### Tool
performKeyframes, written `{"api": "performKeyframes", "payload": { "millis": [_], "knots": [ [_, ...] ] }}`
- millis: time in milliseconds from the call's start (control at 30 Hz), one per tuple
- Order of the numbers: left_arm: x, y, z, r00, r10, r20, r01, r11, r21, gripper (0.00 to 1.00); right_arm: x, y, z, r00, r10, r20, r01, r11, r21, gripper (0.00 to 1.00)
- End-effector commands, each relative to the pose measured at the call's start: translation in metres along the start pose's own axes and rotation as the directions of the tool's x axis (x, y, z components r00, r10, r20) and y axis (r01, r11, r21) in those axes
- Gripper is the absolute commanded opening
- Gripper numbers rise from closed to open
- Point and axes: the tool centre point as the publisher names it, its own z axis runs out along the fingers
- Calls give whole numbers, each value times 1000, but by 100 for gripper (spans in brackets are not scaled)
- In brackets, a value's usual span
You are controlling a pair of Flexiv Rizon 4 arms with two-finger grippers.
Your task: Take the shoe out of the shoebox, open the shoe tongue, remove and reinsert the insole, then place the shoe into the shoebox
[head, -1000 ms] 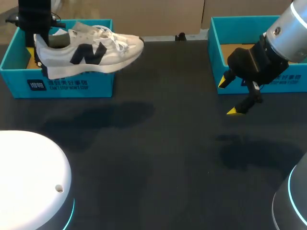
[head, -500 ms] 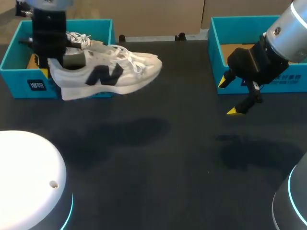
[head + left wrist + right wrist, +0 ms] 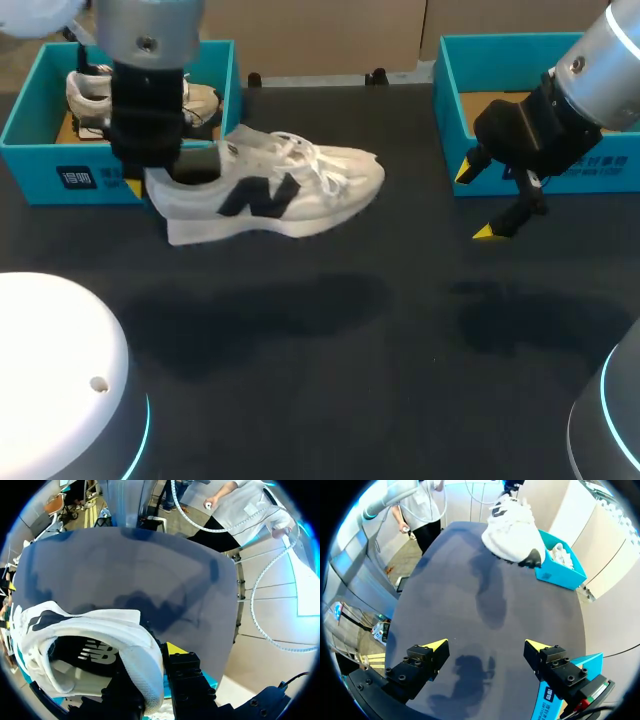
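A white sneaker (image 3: 290, 190) with a dark logo hangs above the black table, toe pointing right. My left gripper (image 3: 158, 180) is shut on its heel collar, one finger inside the shoe and one outside. The left wrist view shows this gripper (image 3: 150, 662) pinching the padded heel of the sneaker (image 3: 100, 630), one yellow tip beside it. The open blue shoebox (image 3: 60, 180) stands behind at the far left with a second white shoe (image 3: 90, 95) inside. My right gripper (image 3: 475, 202) hangs open and empty at the right. From the right wrist view, the sneaker (image 3: 512, 527) is far ahead of that gripper (image 3: 486, 645).
A second blue box (image 3: 445, 100) stands at the back right, just behind my right gripper. White rounded robot bases (image 3: 60, 370) fill the near left and right corners. The black tabletop (image 3: 330, 350) stretches under the shoe and between the arms.
My left arm has carried the sneaker out of the left shoebox, toward the right and nearer the table's middle. The second shoe in the box came into view. The right arm has not moved.
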Motion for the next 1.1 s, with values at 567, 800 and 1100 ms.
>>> {"api": "performKeyframes", "payload": {
  "millis": [567,800,1100],
  "knots": [
    [-47,-28,13,995,96,3,-96,995,19,0,0,0,1,1000,1,0,-1,1000,2,100],
    [-53,-30,17,994,111,22,-111,994,-4,0,0,0,1,1000,1,0,-1,1000,2,100],
    [-62,-26,50,996,84,25,-83,996,-38,0,0,0,1,1000,1,0,-1,1000,2,100]
  ]
}}
